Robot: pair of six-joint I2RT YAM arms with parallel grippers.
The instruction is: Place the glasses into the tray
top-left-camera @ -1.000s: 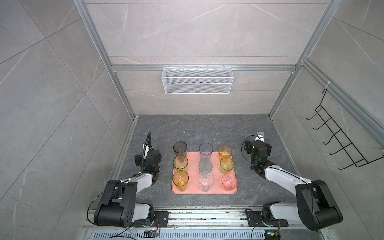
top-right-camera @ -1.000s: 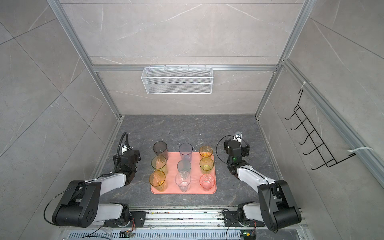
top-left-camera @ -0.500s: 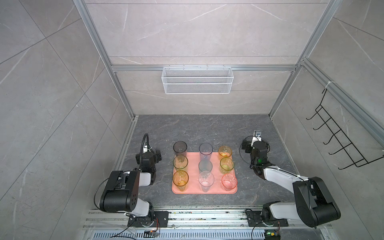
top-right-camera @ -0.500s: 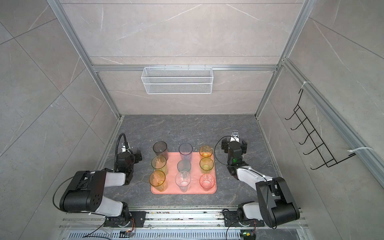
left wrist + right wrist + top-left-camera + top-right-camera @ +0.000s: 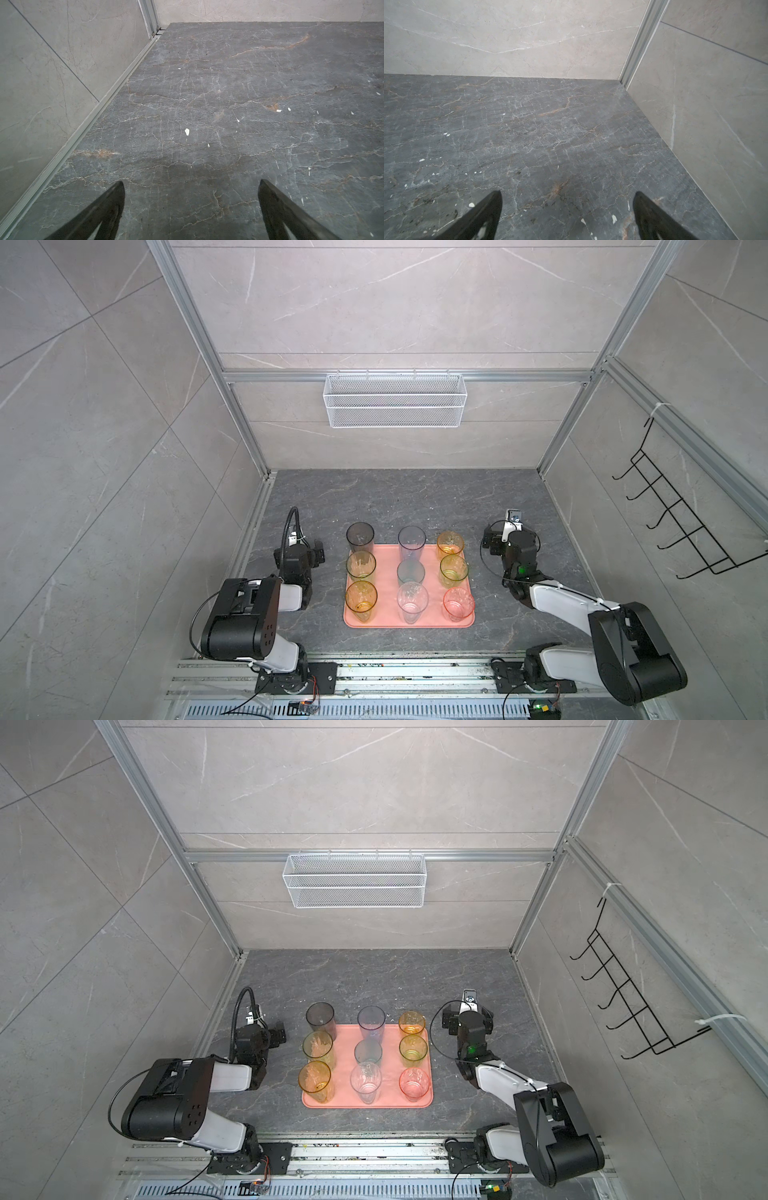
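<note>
- The tray (salmon pink, with a low rim) lies flat on the dark veined table, near its front edge and between the two arms.
- All nine glasses stand upright on the tray in three rows of three, mouths up, and no end effector touches them.
- The back row, from left to right, is a tall smoky grey glass, a tall bluish glass and a short amber glass. In both top views their rims show past the tray's back rim, and their bases stand at its back edge.
- The middle row is a yellow-green glass, a short teal glass and a green glass.
- The front row is a tall orange glass, a clear glass and a pink glass.
- The left end effector has its jaws spread wide with only bare table between them. It sits low, near the tray's left side but apart from it, and faces the back left corner.
- The right end effector is spread just as wide and holds nothing. It sits near the tray's right side, apart from it, and faces the back right corner.
- Small white flecks dot the table ahead of both end effectors.
- A white wire basket hangs on the back wall, and a black hook rack hangs on the right wall.
</note>
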